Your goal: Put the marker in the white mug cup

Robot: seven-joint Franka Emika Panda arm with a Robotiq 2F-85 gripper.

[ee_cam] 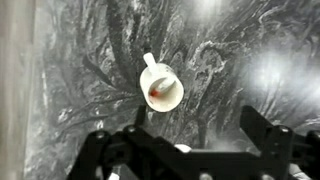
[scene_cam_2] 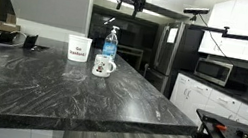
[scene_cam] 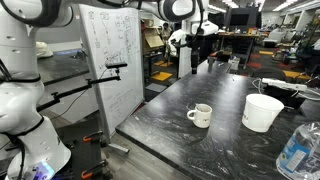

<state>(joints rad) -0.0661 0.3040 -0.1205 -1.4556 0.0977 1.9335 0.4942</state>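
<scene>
Nearest, the black metal two-fingered claw (ee_cam: 180,135) hangs with its jaws spread wide. Below it stands one small glossy white ceramic mug (ee_cam: 160,88) with the thin red marker (ee_cam: 154,92) inside, on a veined grey stone counter (ee_cam: 230,60). Beyond, in an exterior view, are one round white tub (scene_cam_2: 78,48) and one clear plastic bottle (scene_cam_2: 110,44).

Dark marbled counter (scene_cam: 190,145): white mug cup (scene_cam: 201,115) upright; white tub (scene_cam: 262,112) and plastic pump bottle (scene_cam: 298,150) near the mug.
</scene>
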